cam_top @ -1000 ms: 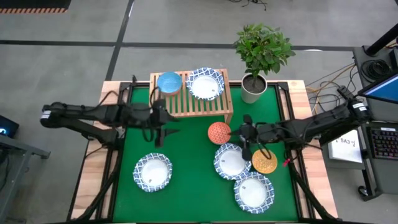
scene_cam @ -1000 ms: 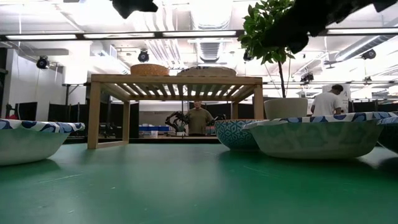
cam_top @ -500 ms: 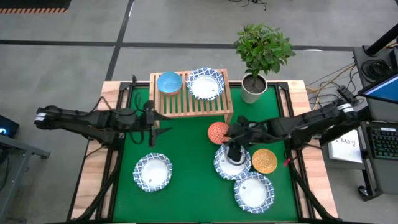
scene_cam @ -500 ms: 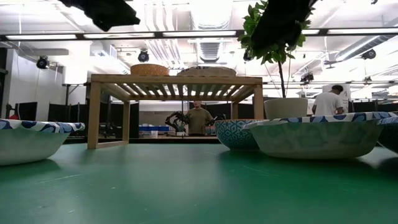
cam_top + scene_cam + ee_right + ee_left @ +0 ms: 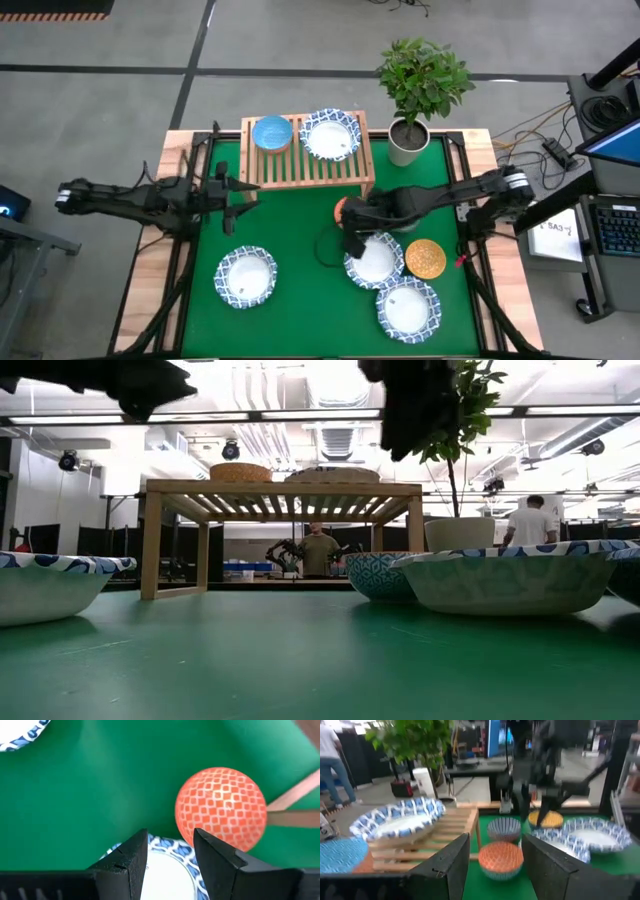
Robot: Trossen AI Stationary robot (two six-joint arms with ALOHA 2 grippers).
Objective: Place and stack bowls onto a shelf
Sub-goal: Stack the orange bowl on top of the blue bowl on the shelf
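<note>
The wooden shelf (image 5: 308, 152) stands at the table's far edge. It carries a light blue bowl (image 5: 271, 132) and a white blue-rimmed bowl (image 5: 330, 134). Three more white bowls (image 5: 246, 276) (image 5: 380, 262) (image 5: 407, 308), the yellow bowl (image 5: 425, 259), the orange bowl (image 5: 221, 808) and a blue-grey patterned bowl (image 5: 503, 829) rest on the green mat. My left gripper (image 5: 243, 190) hovers open near the shelf's left end. My right gripper (image 5: 170, 852) is open, in the air above the middle white bowl's rim (image 5: 167, 845), beside the orange bowl.
A potted plant in a white pot (image 5: 408, 140) stands at the shelf's right end. The mat between the left and middle white bowls is bare. People stand in the room beyond the table (image 5: 320, 550).
My right gripper has swung toward the table's left, from between the orange and yellow bowls to above the middle white bowl's left rim. My left gripper has drawn back toward the table's left edge. No bowl has moved.
</note>
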